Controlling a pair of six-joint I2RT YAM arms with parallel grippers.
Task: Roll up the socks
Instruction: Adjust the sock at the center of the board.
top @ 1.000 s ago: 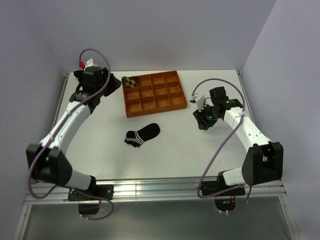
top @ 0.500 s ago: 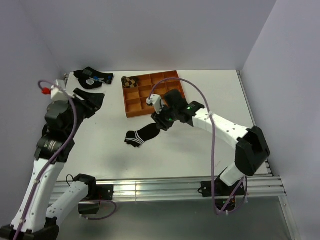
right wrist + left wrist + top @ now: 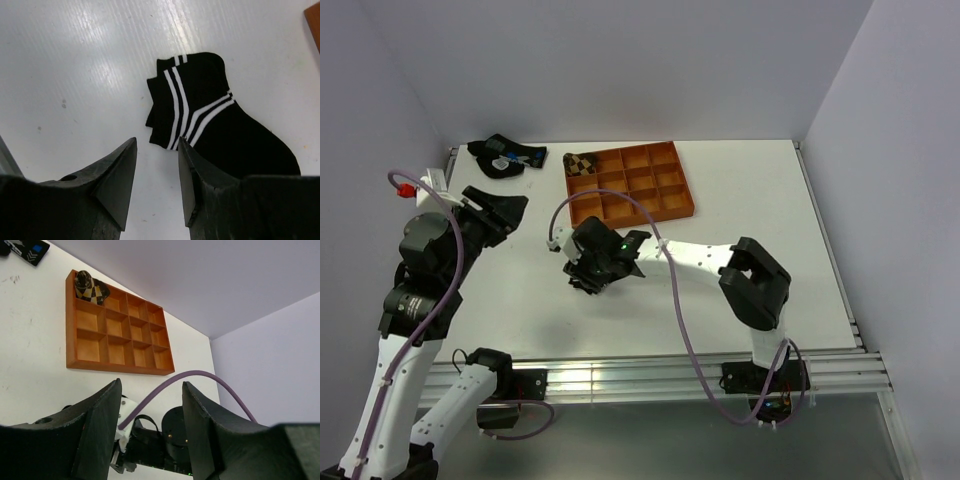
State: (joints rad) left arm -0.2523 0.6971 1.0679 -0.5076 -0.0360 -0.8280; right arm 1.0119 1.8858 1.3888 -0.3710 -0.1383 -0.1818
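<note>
White tabletop [image 3: 75,60], black striped sock [image 3: 225,130] just beyond the empty, parted right pincer [image 3: 156,145].

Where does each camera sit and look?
Top: above and behind the robot, looking down on the table; left arm and right arm show.
Left wrist: raised, facing the orange tray and argyle sock; left fingers show.
Right wrist: low, facing down at the striped black sock; right fingers show.
Shared: top and left wrist both see the tray.
</note>
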